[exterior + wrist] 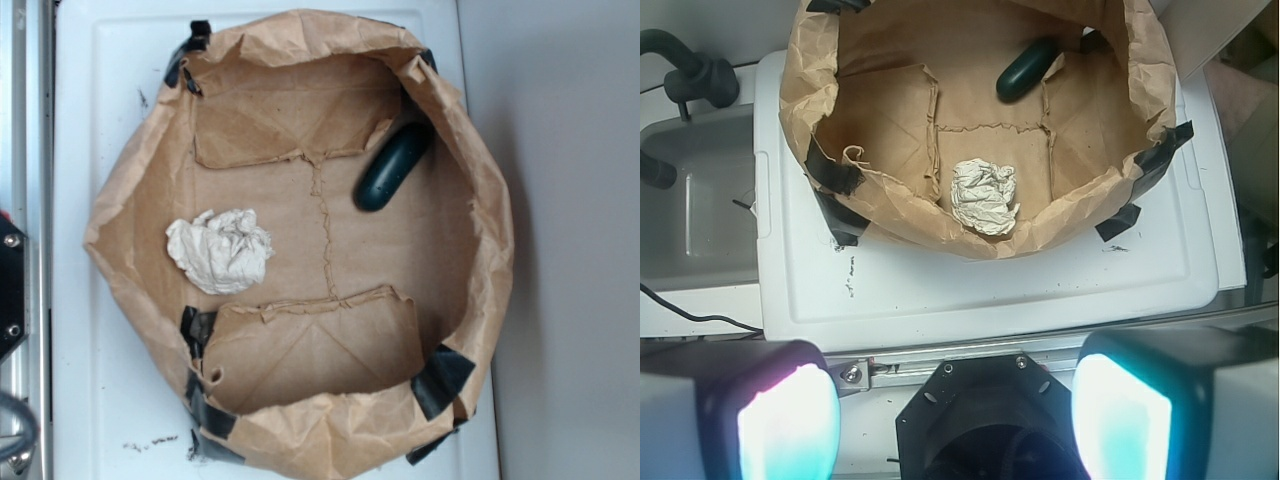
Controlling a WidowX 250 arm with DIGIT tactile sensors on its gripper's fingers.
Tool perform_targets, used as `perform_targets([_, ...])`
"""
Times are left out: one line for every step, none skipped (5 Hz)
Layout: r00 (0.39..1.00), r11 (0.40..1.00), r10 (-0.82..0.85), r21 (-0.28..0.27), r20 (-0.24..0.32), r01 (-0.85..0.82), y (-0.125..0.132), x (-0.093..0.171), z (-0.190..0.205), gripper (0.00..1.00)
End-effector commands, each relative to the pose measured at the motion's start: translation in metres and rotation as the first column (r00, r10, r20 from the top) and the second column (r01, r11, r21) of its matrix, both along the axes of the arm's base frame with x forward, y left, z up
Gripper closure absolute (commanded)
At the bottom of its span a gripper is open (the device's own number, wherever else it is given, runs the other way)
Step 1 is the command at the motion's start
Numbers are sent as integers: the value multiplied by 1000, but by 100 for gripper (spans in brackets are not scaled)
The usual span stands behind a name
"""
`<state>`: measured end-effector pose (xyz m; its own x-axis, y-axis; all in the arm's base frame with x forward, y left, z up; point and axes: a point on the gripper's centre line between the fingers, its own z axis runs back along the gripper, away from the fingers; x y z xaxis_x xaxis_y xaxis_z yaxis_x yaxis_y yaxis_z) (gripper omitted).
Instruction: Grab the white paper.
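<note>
our gripper [955, 410] stands open and empty, well short of the brown paper bag [805, 90]. the white paper [985, 197] lies ahead inside the bag, against its near wall. we should clear that wall, descend vertically, then close on the wad, avoiding the dark green object [1028, 68] beyond.
</note>
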<state>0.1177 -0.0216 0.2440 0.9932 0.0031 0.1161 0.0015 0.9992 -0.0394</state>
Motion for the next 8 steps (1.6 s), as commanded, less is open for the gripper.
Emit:
perform_targets([1000,1000,0,0,0,0,0,0,0,0])
perform_targets([998,1000,18,22,66,-20,11,33,-1,0])
perform_targets([996,999,23,19,89,-25,12,30,0,0])
perform_targets([990,998,13,61,141,-22,15,46,16,0])
perform_targets([990,998,13,61,141,-22,15,46,16,0])
perform_targets([990,998,13,61,141,-22,15,46,16,0])
perform_targets([990,998,13,61,141,-22,15,46,16,0])
perform_targets([995,999,8,48,100,-13,24,75,-6,0])
